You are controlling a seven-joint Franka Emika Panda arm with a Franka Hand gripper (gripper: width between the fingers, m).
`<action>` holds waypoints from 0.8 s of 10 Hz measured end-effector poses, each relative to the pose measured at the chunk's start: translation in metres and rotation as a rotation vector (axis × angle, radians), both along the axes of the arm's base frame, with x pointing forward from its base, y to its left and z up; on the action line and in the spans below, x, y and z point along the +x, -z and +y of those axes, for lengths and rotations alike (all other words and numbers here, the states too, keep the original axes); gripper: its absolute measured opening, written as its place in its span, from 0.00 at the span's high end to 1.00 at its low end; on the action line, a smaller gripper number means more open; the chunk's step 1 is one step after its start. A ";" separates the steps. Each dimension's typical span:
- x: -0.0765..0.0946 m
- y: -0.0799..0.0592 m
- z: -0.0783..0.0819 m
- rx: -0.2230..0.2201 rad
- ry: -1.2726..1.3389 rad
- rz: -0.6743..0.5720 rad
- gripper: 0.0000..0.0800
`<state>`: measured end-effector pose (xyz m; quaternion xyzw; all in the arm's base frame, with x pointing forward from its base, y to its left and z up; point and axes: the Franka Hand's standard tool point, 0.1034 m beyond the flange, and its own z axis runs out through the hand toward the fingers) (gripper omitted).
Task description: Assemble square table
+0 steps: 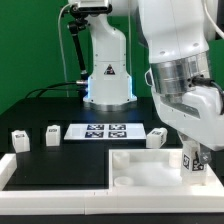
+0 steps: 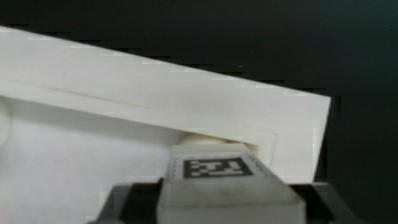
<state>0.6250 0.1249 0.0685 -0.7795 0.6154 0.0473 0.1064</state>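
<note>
- The gripper (image 2: pixel 217 200) is pinching a leg (image 2: pixel 217 168), with a dark finger on each side and the leg's tag facing the wrist camera.
- The leg's far end meets a corner of the tabletop (image 2: pixel 160 110) by the raised edge. The leg itself hides whether it has entered the socket.
- In the exterior view the tabletop lies at the front, toward the exterior view's right. The held leg is at its corner on that side.
- The step looks like seating this leg in the corner socket.
- To do it well, centre the leg over the socket before pressing and keep it square to the panel. Hold firmly so the leg cannot slip between the fingers.
- Push gently, since the panel is loose and may slide or tip.
- Three loose legs lie on the table (image 1: pixel 70 155). Two are at the exterior view's left of the marker board (image 1: pixel 103 131), and one is on the board's other side, near the tabletop.
- A rail (image 1: pixel 50 172) runs along the front.
</note>
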 end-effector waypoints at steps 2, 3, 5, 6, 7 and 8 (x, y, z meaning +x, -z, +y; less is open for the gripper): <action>0.000 0.000 0.000 -0.003 -0.043 -0.010 0.63; 0.000 0.000 -0.003 -0.031 -0.251 -0.044 0.32; -0.001 0.001 -0.005 -0.045 -0.453 -0.087 0.23; -0.001 0.001 -0.005 -0.048 -0.517 -0.101 0.19; -0.001 0.001 -0.005 -0.051 -0.567 -0.112 0.19; -0.001 0.000 -0.005 -0.062 -0.688 -0.133 0.19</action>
